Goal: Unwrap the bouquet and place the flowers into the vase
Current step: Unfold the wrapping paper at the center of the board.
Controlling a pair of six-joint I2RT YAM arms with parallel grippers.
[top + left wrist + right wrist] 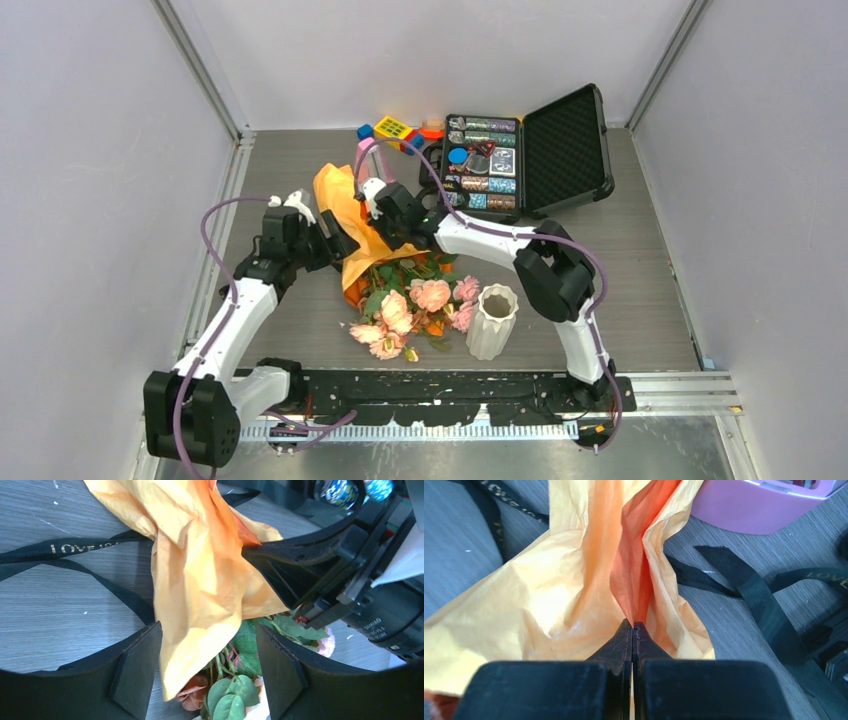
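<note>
a: what's the surface like, and the room?

b: a grey wood-grain table [650, 270], boxed in by pale plain walls [90, 150] on the left, the right and the far side. an open black case [565, 145] of small colourful pieces sits at the far edge, right of centre. a few bright toy blocks [392, 127] sit just left of it.

a: and where's the bouquet?

b: the bouquet [385, 270] lies flat near the middle of the table, between the two arms. its long axis runs on a diagonal. the orange paper [338, 190] end points toward the far left. the flowers [410, 300] point toward the near edge and a little to the right. pink, peach and cream blooms spill out of the wrap, with green leaves among them.

a: the vase?

b: the vase [492, 322] stands upright just right of the flower heads. whether a bloom touches it, i can't tell.

a: what are the claws doing?

b: the right claw [632, 625] has its jaws pressed together on a fold of the orange paper, toward the far end of the wrap. the left claw [207, 630] stands wide apart, a pad on either side of a flap of the same paper. it isn't closed on it and grips nothing.

a: anything else close by?

b: a black ribbon [749, 585] with gold lettering lies in loose strands on the table beside the paper. a pink object [749, 510] sits just beyond it.
</note>
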